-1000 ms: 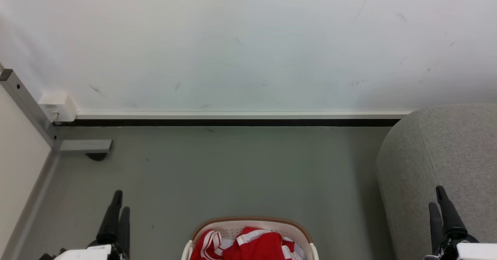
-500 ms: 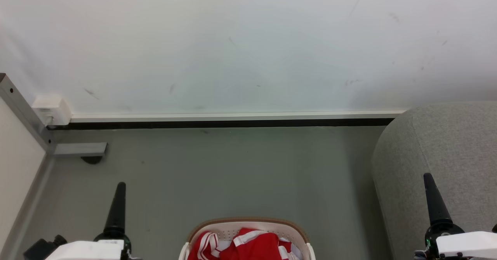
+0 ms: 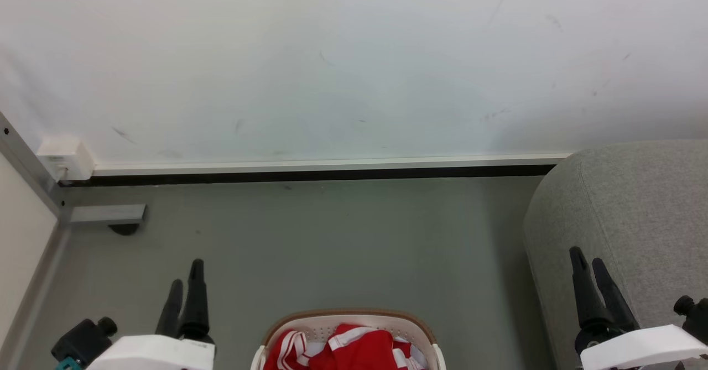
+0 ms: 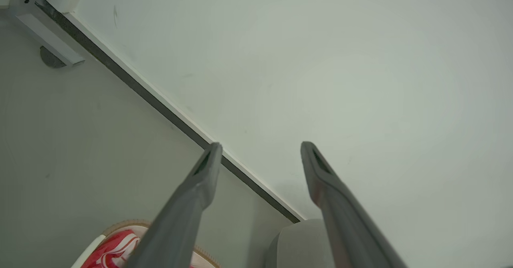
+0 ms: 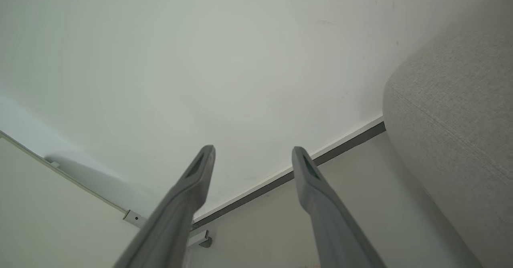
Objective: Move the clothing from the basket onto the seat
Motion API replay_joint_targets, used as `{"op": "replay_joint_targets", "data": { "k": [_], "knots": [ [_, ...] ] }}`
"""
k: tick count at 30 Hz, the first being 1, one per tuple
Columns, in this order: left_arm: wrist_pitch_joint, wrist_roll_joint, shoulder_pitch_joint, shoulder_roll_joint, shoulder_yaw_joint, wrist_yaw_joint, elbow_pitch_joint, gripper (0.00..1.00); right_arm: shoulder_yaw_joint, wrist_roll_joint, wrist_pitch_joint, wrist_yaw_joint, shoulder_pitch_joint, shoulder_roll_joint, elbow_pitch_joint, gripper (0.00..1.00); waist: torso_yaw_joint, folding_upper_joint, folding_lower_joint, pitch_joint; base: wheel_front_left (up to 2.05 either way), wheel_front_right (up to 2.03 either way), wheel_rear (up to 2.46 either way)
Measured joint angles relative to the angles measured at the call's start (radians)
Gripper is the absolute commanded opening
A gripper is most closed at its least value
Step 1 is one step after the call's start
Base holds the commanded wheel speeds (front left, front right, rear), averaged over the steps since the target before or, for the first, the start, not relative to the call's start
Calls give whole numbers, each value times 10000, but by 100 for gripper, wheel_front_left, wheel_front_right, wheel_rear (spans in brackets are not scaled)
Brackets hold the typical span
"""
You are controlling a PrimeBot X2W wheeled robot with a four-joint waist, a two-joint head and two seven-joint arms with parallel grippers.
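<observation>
Red clothing [image 3: 354,350] with white stripes lies heaped in the white basket [image 3: 409,326] with a brown rim, at the bottom middle of the head view. The grey seat [image 3: 641,204] rises at the right. My left gripper [image 3: 186,274] stands open left of the basket, apart from it, fingers empty. On the other side my right gripper [image 3: 586,259] is open and empty, in front of the seat's side. In the left wrist view the open left gripper [image 4: 259,147] points at the wall, with the clothing [image 4: 114,250], basket [image 4: 132,224] and seat [image 4: 300,244] low down. The right wrist view has the open right gripper [image 5: 252,151] beside the seat [image 5: 453,99].
A white wall [image 3: 354,60] with a dark skirting strip [image 3: 310,174] runs across the back. A grey metal post with a foot bracket [image 3: 105,215] and a white box [image 3: 60,157] stands at the left corner. Grey floor [image 3: 332,248] lies between basket and wall.
The head view has shifted a little, so the scene sits further left. Both grippers have turned about their wrists and moved inward, towards the basket; both stay open and empty.
</observation>
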Motion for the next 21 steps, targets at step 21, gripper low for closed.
{"op": "replay_joint_targets", "data": {
  "k": [21],
  "knots": [
    [-621,3137,71,150,-644,777,-4,100,178,-3070,-619,0,-182,102,525,100,-126,0,0,8,0,0,0]
  ]
}}
